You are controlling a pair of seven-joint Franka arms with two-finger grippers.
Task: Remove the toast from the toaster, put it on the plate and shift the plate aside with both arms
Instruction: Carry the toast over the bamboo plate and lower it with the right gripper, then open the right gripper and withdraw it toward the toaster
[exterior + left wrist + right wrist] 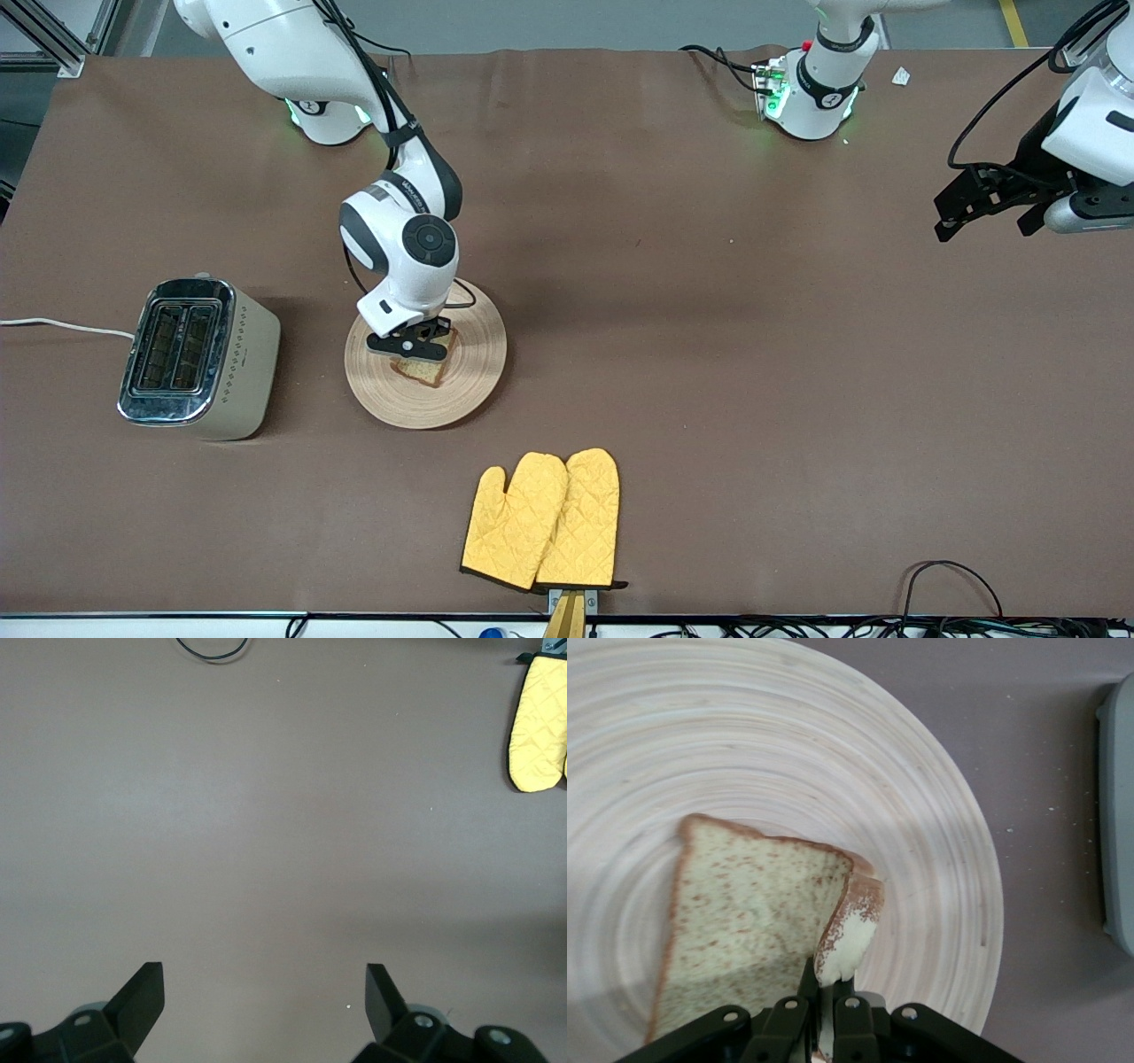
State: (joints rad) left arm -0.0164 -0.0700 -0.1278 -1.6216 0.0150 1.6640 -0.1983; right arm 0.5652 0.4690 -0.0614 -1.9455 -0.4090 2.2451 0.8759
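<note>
The round wooden plate [469,354] lies on the brown table beside the toaster. The toast [425,369] rests tilted on it, its lower edge on the plate. My right gripper [423,346] is over the plate, shut on the toast's upper edge. The right wrist view shows the slice [744,921] against the plate [921,815], with the fingers pinching its crust at my right gripper [826,992]. My left gripper [983,208] hangs open and empty in the air at the left arm's end of the table; in the left wrist view it [264,992] has only bare table under it.
A silver toaster [199,354] with two empty slots stands toward the right arm's end; its edge shows in the right wrist view [1118,815]. Two yellow oven mitts [545,523] lie near the front edge, also in the left wrist view [538,722]. A black cable loop [952,576] lies near the front.
</note>
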